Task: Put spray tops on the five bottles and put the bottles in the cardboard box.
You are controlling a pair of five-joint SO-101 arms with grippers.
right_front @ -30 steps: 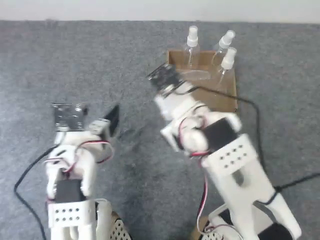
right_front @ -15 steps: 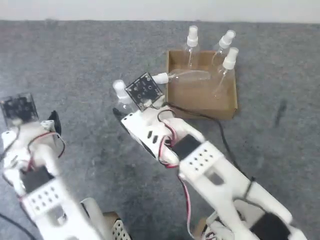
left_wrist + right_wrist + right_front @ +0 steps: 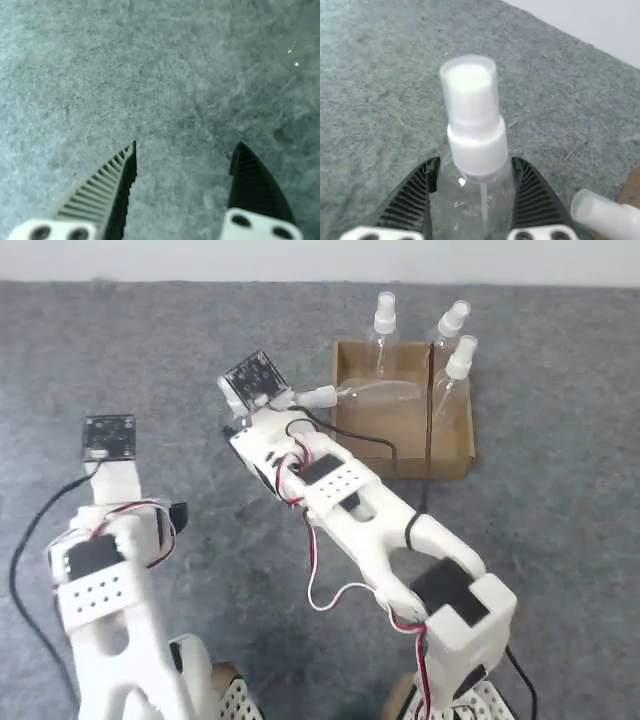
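Clenched in right gripper (image 3: 476, 167): bottle (image 3: 475, 150), just beside cardboard box (image 3: 385, 435), long axis along fingers (image 3: 412, 200), spray top (image 3: 469, 87) past the tips. Base cut off; contact with carpet (image 3: 150, 75) unclear. Left gripper (image 3: 182, 160) gaping over carpet.

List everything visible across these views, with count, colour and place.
upright bottles: three, clear with white spray tops, standing at the far and right side of the cardboard box
lying bottle: one, clear with white top, on its side in the box, top poking past the wall nearest the right arm
held bottle: one, clear with white top, upright between the right gripper's fingers
cardboard box: one, brown, on the carpet
carpet: one, grey, covers the table
left gripper: one, black fingers, open over bare carpet
right gripper: one, black fingers, shut on the held bottle beside the box
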